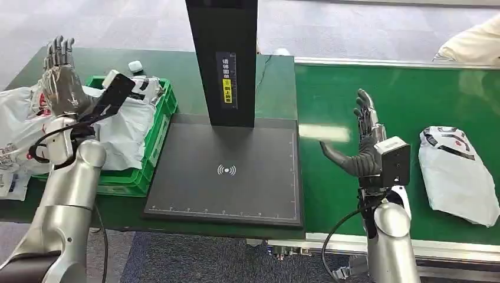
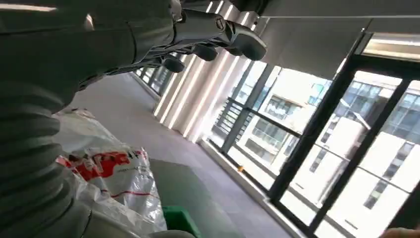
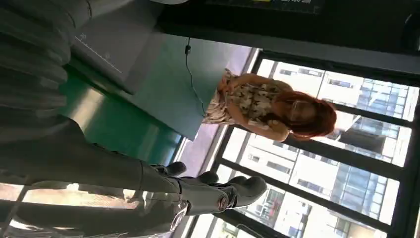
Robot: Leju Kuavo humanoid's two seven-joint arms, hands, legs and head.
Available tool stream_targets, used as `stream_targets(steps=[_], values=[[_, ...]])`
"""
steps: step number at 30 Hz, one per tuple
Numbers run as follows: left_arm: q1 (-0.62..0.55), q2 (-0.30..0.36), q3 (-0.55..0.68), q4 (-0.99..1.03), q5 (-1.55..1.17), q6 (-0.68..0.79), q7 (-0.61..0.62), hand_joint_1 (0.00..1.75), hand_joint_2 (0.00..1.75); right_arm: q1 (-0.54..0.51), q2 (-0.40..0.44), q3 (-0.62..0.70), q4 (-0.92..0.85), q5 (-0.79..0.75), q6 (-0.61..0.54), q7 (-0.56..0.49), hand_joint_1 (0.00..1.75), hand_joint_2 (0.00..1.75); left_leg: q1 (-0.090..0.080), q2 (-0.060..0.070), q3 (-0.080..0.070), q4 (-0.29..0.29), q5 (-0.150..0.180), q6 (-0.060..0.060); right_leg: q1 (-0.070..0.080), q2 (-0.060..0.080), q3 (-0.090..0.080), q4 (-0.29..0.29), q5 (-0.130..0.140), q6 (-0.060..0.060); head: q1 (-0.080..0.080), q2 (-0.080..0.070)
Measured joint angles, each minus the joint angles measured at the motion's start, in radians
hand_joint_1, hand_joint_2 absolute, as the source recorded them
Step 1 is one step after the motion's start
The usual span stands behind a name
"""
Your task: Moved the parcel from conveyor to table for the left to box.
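Note:
A white plastic-wrapped parcel point(image 1: 457, 174) with dark and red print lies flat on the green conveyor belt point(image 1: 413, 100) at the right. My right hand point(image 1: 361, 141) is raised above the belt to the left of the parcel, fingers spread, holding nothing, apart from the parcel; the right wrist view shows its fingers point(image 3: 218, 191) extended. My left hand point(image 1: 62, 79) is held up over the green box point(image 1: 150, 150) at the left, fingers straight and empty; its fingers point(image 2: 213, 37) appear in the left wrist view. White parcels point(image 1: 127, 127) fill the box.
A dark scanning pad point(image 1: 230, 171) with a black post point(image 1: 227, 59) lies on the table between box and belt. More white bags point(image 1: 17, 118) lie left of the box. A person's sleeve point(image 1: 471, 44) is at the far right; a person point(image 3: 267, 104) stands beyond the table.

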Motion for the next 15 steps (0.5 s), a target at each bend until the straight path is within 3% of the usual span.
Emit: stream_targets(steps=[8,11,15], values=[[0.095,-0.022,0.003,-0.163,0.516,-0.106,-0.253,0.0,1.75,0.044,0.0,-0.014,-0.024,-0.006,-0.007,-0.013,0.0,1.75,0.0,0.0,0.0,0.0,0.0,0.0,0.0,0.0,0.0,0.0,0.0,0.0,0.0,0.0],[0.161,-0.044,0.003,-0.25,0.843,-0.303,-0.341,0.0,1.75,0.044,-0.001,-0.014,-0.022,-0.029,0.019,-0.025,0.0,1.75,0.0,0.0,0.0,0.0,-0.001,0.0,-0.001,0.0,0.0,0.0,0.0,0.0,0.0,0.0],[0.252,-0.08,0.003,-0.325,1.195,-0.591,-0.368,0.0,1.75,0.031,-0.001,-0.012,-0.001,-0.054,0.039,-0.029,0.0,1.75,0.0,0.0,0.0,0.0,-0.001,0.0,-0.001,0.0,0.0,0.0,0.0,0.0,0.0,0.0]])
